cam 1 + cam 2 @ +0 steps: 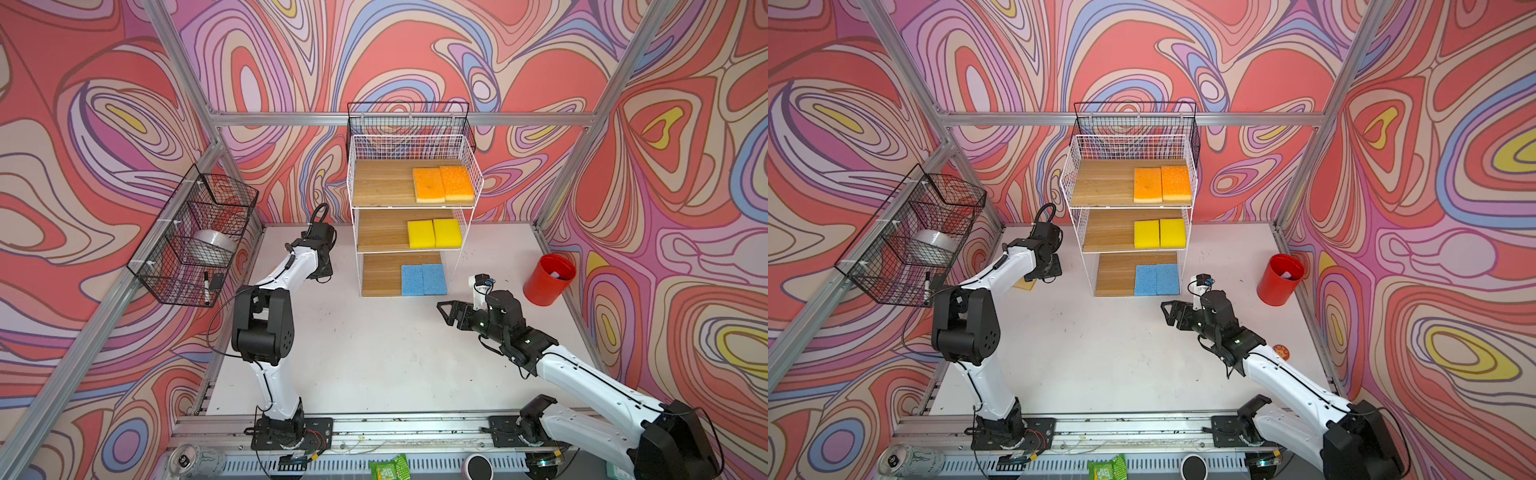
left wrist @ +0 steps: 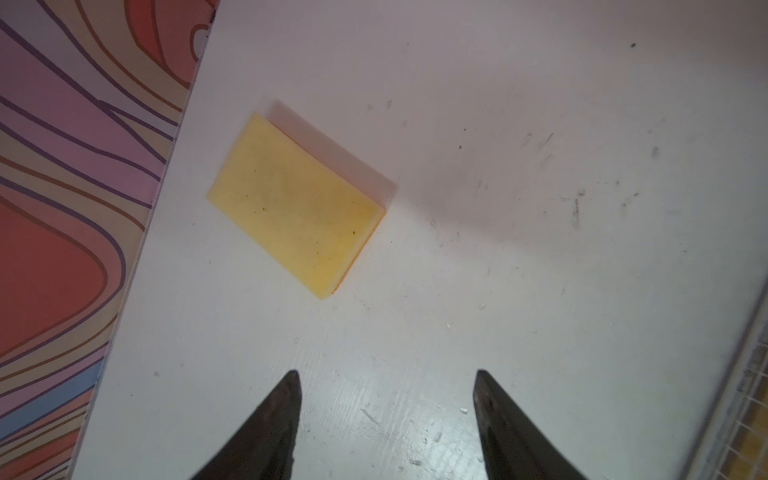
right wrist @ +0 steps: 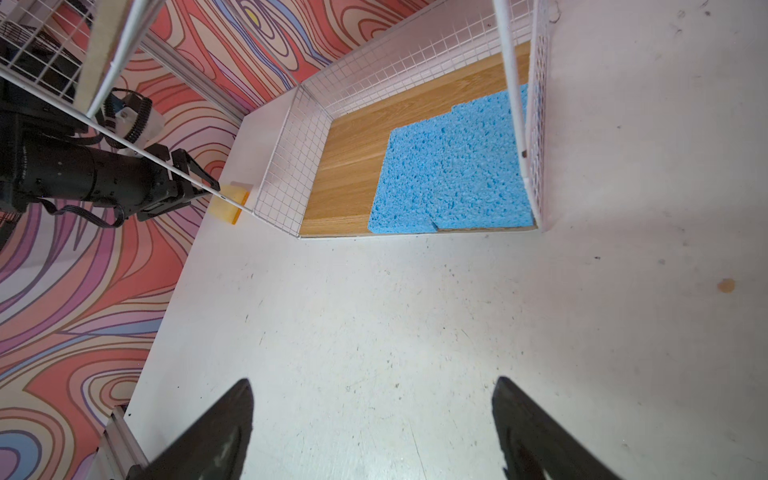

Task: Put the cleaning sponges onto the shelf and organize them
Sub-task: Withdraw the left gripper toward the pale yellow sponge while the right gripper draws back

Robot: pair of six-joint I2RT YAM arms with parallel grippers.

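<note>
Pale tan face up, the 7th sponge lies flat on the white counter. It is off the shelf, to the shelf's left and near the patterned wall, with a thin orange edge showing along 1 side. The left claw hangs over the counter close to it, jaws spread and holding nothing; the sponge sits ahead of the fingertips, not between them.

The shelf stands at the back of the counter with 3 wood tiers, each carrying a side-by-side pair pushed toward its right end: 2 orange sponges on top, 2 yellow sponges in the middle, and 2 blue sponges at the bottom.

The right claw hovers above bare counter just in front of the bottom tier, jaws wide apart and empty. A red cup stands to the right of the shelf.
</note>
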